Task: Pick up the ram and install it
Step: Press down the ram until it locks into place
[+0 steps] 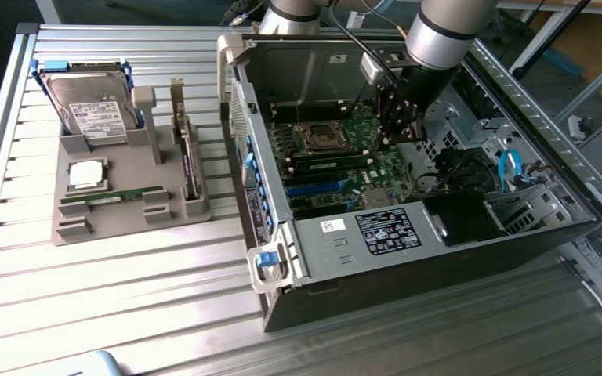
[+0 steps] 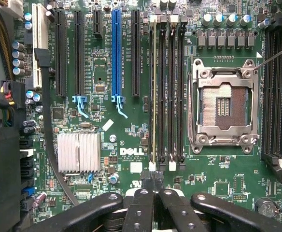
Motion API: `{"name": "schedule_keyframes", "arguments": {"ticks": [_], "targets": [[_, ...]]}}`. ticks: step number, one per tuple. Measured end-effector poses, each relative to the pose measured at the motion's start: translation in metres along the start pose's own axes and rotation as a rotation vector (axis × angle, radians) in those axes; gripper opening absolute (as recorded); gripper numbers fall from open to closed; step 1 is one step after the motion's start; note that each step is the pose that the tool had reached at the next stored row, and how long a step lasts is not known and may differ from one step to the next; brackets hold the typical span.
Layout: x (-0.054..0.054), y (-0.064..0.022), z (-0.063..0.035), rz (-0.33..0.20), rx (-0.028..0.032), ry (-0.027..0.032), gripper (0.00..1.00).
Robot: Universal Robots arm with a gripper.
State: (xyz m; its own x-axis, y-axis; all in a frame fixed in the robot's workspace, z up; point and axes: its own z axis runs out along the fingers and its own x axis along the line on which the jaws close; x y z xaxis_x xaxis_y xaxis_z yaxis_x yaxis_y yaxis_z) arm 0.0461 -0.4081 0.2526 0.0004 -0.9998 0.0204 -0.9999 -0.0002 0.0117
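Gripper (image 1: 404, 129) tips in the exterior view sit hidden behind its own black body inside the computer case (image 1: 406, 243); contact with the motherboard (image 1: 348, 168) can't be judged. In the wrist view the finger linkages run off the frame edge. A thin green edge sits in one memory slot (image 2: 154, 92); too narrow to confirm as the ram. On the gray holder (image 1: 123, 200), the ram (image 1: 113, 196) is tiny, chips unreadable. Hard drive (image 1: 92, 110) label text illegible.
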Motion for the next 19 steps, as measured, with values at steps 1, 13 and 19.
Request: {"name": "schedule_keyframes", "arguments": {"ticks": [1,13,19], "targets": [[0.0000,0.0006,0.0001,0.000,0.0000,0.0000,0.10],[-0.0001,0.0073,0.0025,0.000,0.0000,-0.0001,0.10],[-0.0001,0.0088,0.0045,0.000,0.0000,0.0001,0.10]]}}
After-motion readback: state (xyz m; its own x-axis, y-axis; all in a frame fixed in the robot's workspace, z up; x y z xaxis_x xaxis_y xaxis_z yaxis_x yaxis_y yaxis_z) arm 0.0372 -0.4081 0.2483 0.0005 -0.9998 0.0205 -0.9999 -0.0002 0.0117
